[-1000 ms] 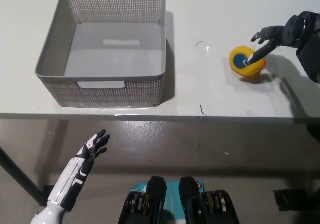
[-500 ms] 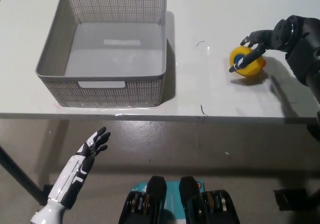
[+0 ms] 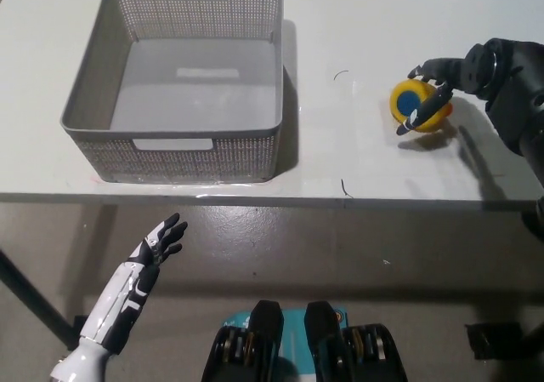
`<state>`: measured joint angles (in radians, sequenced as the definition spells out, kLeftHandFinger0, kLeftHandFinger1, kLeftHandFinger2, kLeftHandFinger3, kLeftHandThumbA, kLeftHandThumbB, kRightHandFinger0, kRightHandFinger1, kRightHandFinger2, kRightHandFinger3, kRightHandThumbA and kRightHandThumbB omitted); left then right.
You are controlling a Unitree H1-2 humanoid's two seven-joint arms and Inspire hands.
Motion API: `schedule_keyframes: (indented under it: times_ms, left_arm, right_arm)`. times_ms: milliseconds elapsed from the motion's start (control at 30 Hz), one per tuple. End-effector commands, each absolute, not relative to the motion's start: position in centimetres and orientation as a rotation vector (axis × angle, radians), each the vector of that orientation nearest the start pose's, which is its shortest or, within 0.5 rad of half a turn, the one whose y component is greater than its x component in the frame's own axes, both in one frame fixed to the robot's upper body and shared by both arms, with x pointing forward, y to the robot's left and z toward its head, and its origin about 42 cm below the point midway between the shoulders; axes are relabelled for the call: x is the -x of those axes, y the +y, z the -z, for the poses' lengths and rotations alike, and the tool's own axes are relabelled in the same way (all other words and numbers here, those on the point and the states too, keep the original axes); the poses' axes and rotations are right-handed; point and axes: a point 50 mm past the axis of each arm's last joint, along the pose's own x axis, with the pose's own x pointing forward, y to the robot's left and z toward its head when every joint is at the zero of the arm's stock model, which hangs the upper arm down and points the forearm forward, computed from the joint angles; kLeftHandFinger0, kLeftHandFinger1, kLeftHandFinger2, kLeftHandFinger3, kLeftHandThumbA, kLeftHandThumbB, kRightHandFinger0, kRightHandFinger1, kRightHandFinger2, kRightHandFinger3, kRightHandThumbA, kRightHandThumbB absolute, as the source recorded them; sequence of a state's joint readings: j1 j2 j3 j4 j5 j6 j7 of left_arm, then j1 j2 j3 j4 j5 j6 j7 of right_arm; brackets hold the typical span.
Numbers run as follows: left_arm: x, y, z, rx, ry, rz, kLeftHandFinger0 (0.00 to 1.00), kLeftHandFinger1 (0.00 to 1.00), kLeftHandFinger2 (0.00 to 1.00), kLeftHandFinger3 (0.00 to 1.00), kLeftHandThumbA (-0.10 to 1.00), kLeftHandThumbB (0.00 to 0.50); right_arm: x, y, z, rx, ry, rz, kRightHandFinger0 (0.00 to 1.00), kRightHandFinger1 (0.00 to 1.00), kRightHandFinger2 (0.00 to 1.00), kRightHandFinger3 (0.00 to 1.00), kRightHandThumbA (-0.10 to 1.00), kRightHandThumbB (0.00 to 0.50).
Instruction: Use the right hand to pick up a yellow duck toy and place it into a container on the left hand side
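The yellow duck toy (image 3: 414, 104) lies on its side at the right of the white table (image 3: 357, 156), its blue underside facing me. My black right hand (image 3: 442, 84) reaches in from the right edge; its fingers (image 3: 427, 67) curl over the top and across the lower front of the duck, not closed around it. The duck rests on the table. The grey perforated basket (image 3: 170, 132) stands at the left of the table with nothing in it. My white left hand (image 3: 158, 248) hangs open below the table's front edge at the lower left.
Bare tabletop lies between the basket's right wall and the duck. The table's front edge (image 3: 255, 198) runs across the middle of the picture, with grey floor (image 3: 340, 254) below it. A small dark mark (image 3: 343, 186) sits near the front edge.
My right hand has moved slightly down at the duck, and its fingers have stayed open. The duck has turned slightly. The left hand has stayed in about the same place.
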<state>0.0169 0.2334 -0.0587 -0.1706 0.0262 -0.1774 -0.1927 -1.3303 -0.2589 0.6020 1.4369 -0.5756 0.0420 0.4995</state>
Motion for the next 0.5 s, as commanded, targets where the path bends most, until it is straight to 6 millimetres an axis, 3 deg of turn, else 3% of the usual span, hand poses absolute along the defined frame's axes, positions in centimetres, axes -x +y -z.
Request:
schedule_keyframes:
  times_ms: [0, 167, 267, 300, 333, 367, 400, 433, 467]
  left_arm:
    - [-27.6, 25.6, -16.8, -0.292, -0.386, 0.288, 1.0, 1.0, 1.0, 1.0, 1.0, 0.197]
    - [-27.3, 25.7, -16.9, -0.298, -0.383, 0.285, 1.0, 1.0, 1.0, 1.0, 1.0, 0.188]
    - [-27.4, 25.6, -16.9, -0.295, -0.376, 0.285, 1.0, 1.0, 1.0, 1.0, 1.0, 0.197]
    - [-27.4, 25.6, -16.9, -0.296, -0.376, 0.287, 1.0, 1.0, 1.0, 1.0, 1.0, 0.202]
    - [-27.4, 25.6, -16.9, -0.297, -0.378, 0.288, 1.0, 1.0, 1.0, 1.0, 1.0, 0.201]
    - [-27.5, 25.6, -17.0, -0.299, -0.382, 0.29, 1.0, 1.0, 1.0, 1.0, 1.0, 0.199]
    - [-27.5, 25.5, -17.0, -0.301, -0.384, 0.291, 1.0, 1.0, 1.0, 1.0, 1.0, 0.202]
    - [-27.6, 25.5, -17.1, -0.303, -0.387, 0.293, 1.0, 1.0, 1.0, 1.0, 1.0, 0.197]
    - [-27.6, 25.5, -17.2, -0.303, -0.387, 0.294, 1.0, 1.0, 1.0, 1.0, 1.0, 0.197]
  right_arm:
    - [-58.5, -22.5, -27.8, 1.414, 0.563, -0.531, 1.0, 1.0, 1.0, 1.0, 0.89, 0.463]
    - [-58.1, -23.1, -26.7, 1.469, 0.606, -0.513, 1.0, 1.0, 1.0, 1.0, 0.86, 0.483]
    - [-58.1, -23.4, -26.5, 1.469, 0.615, -0.488, 1.0, 1.0, 1.0, 1.0, 0.78, 0.456]
    - [-58.1, -23.5, -26.4, 1.454, 0.607, -0.474, 1.0, 1.0, 1.0, 1.0, 0.69, 0.412]
    - [-58.1, -23.6, -26.2, 1.422, 0.6, -0.461, 1.0, 1.0, 1.0, 1.0, 0.61, 0.324]
    - [-58.1, -23.8, -26.0, 1.38, 0.573, -0.404, 0.98, 1.0, 1.0, 1.0, 0.46, 0.325]
    - [-58.1, -23.9, -25.9, 1.373, 0.547, -0.369, 0.5, 0.63, 0.86, 1.0, 0.23, 0.344]
    - [-58.2, -24.1, -25.7, 1.363, 0.481, -0.296, 0.23, 0.44, 0.63, 1.0, 0.03, 0.34]
    - [-58.2, -24.1, -25.7, 1.362, 0.477, -0.29, 0.2, 0.43, 0.59, 1.0, 0.01, 0.338]
